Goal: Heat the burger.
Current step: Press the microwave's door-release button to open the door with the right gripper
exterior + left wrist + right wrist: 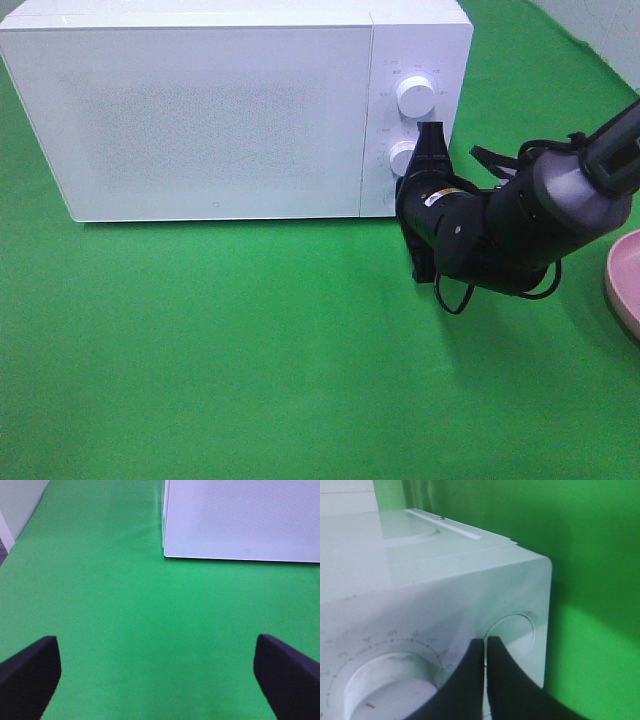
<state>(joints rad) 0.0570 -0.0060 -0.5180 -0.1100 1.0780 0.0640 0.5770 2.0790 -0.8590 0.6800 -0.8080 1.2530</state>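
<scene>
On the green cloth [250, 350], a white microwave [200, 110] at the back, door shut, with two white knobs on the panel at its right end: upper knob [414, 95] directly above lower knob [402, 158]. Reaching in from the right of the exterior view, the right gripper [432, 130], black, aimed at the panel, tip just below the lower knob. Seen from the right wrist camera, its fingers [470, 680] pressed flat together with only a hairline seam, nothing clamped between them, tips in front of a round outline [512, 630] set in the panel near the corner, next to one dial. Impossible to tell whether tips and panel touch. At the right edge of the exterior view, part of a round pink plate [625, 280], well apart from the microwave. Left gripper [160, 680] shown only by its own wrist camera: fingers [30, 675] spread wide, holding nothing, above bare cloth, the microwave's lower front corner ahead. No telling where the burger is; not visible in any of the three views.
</scene>
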